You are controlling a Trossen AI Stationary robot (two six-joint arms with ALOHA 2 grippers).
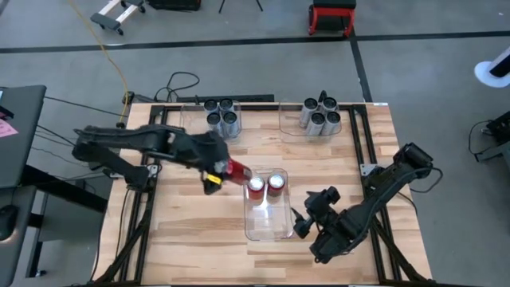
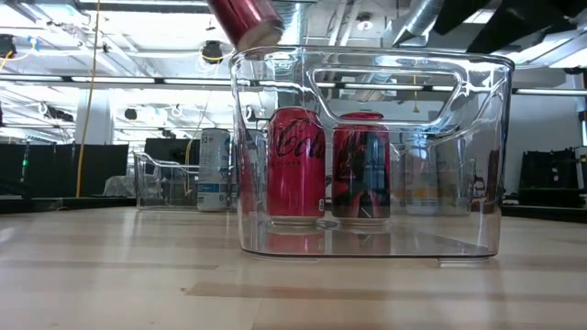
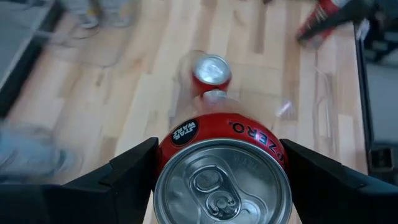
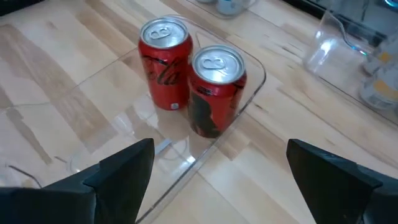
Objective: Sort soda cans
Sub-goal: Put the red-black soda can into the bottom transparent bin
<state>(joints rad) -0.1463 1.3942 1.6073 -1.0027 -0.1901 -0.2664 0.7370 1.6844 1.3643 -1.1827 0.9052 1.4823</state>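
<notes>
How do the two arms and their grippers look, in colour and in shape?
Both arms are black and jointed, built from chunky segments. The left gripper carries a small yellow mark near its tip. The right gripper is wholly dark. In the wrist views the fingers are broad, flat, matte-black wedges.

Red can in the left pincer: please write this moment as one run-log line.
left pincer: shut on red can, above near bin edge | bin: two red cans | right pincer: open, beside bin

Looked like a lab or workshop: concrete floor (image 1: 239, 24), exposed ceiling ducts (image 2: 417, 18), rows of dark monitors (image 2: 55, 170), loose cables (image 1: 179, 84).
</notes>
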